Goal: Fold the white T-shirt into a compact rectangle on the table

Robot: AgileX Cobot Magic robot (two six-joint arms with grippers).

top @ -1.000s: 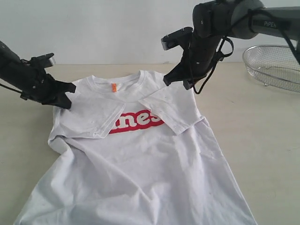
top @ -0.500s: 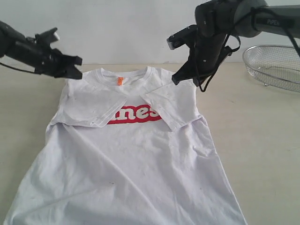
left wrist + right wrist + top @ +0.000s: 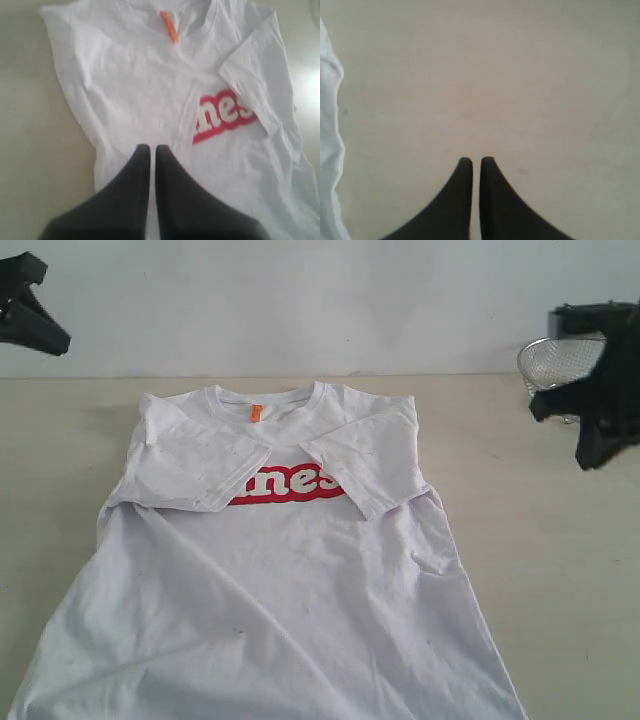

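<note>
The white T-shirt (image 3: 290, 570) lies face up on the table (image 3: 540, 540), its collar at the far side. Both sleeves are folded inward over the chest, partly covering the red lettering (image 3: 295, 483); an orange neck tag (image 3: 256, 414) shows at the collar. My left gripper (image 3: 45, 335) hangs high at the far left edge, clear of the shirt, and is shut with nothing in it (image 3: 152, 148). At the right edge, over bare tabletop, my right gripper (image 3: 560, 430) is likewise shut and empty (image 3: 475, 160). The shirt's edge (image 3: 330, 130) shows in the right wrist view.
A silver wire-mesh basket (image 3: 555, 360) stands at the back right, partly behind my right arm. A pale wall runs along the table's far edge.
Both grippers have pulled away from the shirt's shoulders, the left up and out to the left, the right out and down to the right. The shirt lies still with its sleeves folded in.
</note>
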